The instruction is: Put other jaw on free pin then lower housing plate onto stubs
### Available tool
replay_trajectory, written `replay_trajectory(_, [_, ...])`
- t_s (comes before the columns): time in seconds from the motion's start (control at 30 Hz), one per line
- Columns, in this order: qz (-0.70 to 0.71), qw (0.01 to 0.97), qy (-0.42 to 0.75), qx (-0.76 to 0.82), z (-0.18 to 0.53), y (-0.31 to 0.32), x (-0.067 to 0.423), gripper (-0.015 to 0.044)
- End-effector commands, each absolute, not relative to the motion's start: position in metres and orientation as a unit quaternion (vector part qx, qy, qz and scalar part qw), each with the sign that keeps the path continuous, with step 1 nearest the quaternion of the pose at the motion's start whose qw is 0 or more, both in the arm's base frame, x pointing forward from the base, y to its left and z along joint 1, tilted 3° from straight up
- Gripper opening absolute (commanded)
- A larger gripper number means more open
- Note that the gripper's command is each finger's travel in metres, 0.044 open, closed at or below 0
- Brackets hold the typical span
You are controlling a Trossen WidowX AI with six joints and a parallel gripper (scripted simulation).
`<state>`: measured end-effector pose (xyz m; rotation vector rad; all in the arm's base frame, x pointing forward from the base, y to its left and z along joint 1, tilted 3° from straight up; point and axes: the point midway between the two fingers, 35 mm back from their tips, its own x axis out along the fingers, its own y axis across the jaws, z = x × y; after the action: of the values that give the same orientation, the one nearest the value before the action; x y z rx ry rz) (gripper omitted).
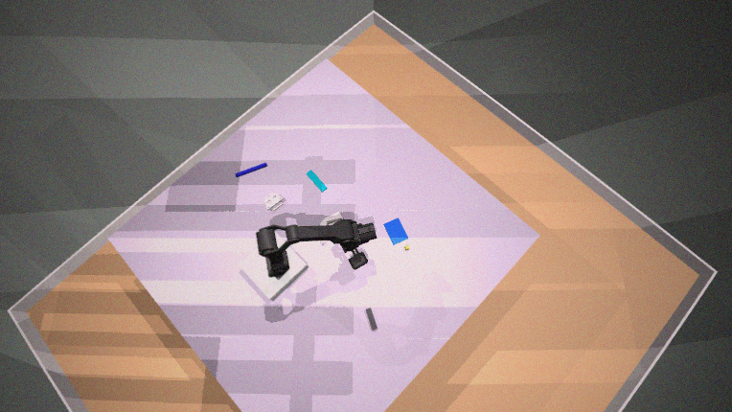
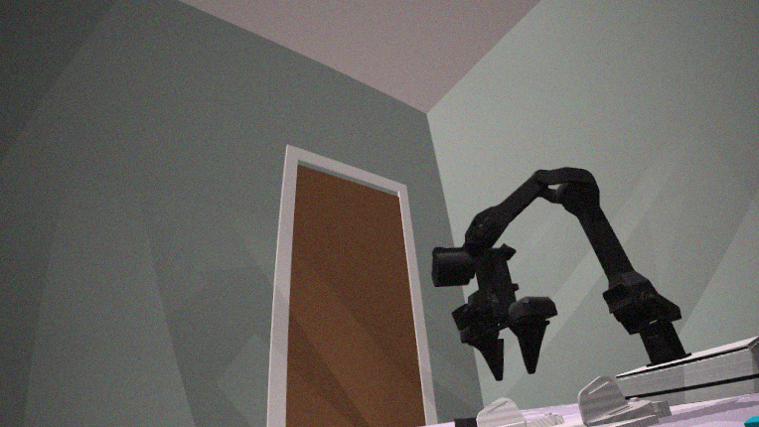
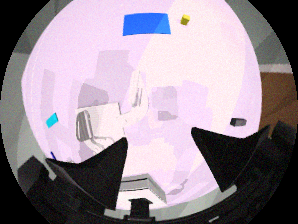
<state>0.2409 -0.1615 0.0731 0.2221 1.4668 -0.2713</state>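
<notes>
My gripper (image 2: pixel 515 375) (image 3: pixel 160 136) is open and empty, raised above the table. In the wrist view, the white base (image 3: pixel 112 112) lies left of the fingers. One white jaw (image 3: pixel 83 125) (image 2: pixel 600 398) stands on its left part. The other white jaw (image 3: pixel 136 90) (image 2: pixel 501 413) rests at the base's right side, and its curved arm reaches the base edge. Whether it sits on its pin, and whether the teeth mesh, I cannot tell. A small white part (image 1: pixel 274 200), apparently the housing plate, lies apart from the base. The arm partly hides the base in the top view.
A blue rectangle (image 1: pixel 395 229) (image 3: pixel 142 24) and a yellow cube (image 1: pixel 407 247) (image 3: pixel 185 19) lie beyond the jaws. A cyan block (image 1: pixel 316 181) (image 3: pixel 52 120), a navy rod (image 1: pixel 250 170) and a dark grey block (image 1: pixel 371 318) (image 3: pixel 238 122) lie around. My white pedestal (image 1: pixel 271 287) (image 3: pixel 145 184) stands behind.
</notes>
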Motion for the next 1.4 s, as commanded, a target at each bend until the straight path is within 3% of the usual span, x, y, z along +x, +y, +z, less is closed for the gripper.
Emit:
replay_trajectory(0.0, [-0.123, 0.729, 0.665, 0.1, 0.0729, -0.1617, 0.2412, 0.044])
replay_trajectory(0.87, [-0.123, 0.729, 0.665, 0.1, 0.0729, -0.1617, 0.2412, 0.044])
replay_trajectory(1.37, [-0.121, 0.725, 0.67, 0.102, 0.0815, -0.1596, 0.2376, 0.0046])
